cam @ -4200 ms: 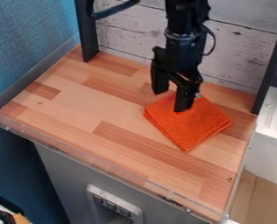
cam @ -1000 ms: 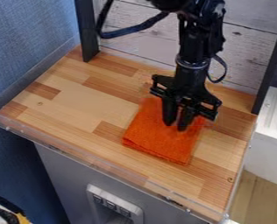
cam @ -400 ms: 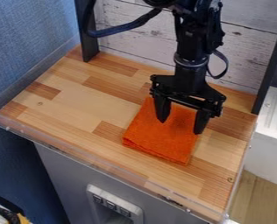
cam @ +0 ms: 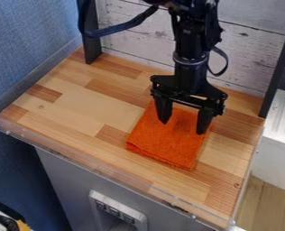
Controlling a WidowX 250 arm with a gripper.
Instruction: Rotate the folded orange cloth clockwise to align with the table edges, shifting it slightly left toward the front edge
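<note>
Lab, by look: robot arm [cam: 191,47] over wood-block counter [cam: 79,108] (clear plastic lip [cam: 108,170]).

Folded orange cloth [cam: 163,144] on a table [cam: 79,103] of light and reddish-brown wooden strips

The cloth lies flat on the table, right of the middle as seen in the camera view, its layered edges showing along the side nearest the front. The strips run lengthwise in staggered blocks, pale ones beside darker ones. A low, clear plastic rim [cam: 97,167] borders the front edge. One small round mark [cam: 41,107] shows in the wood toward the left, and a second small round mark [cam: 237,185] near the right edge.
</note>
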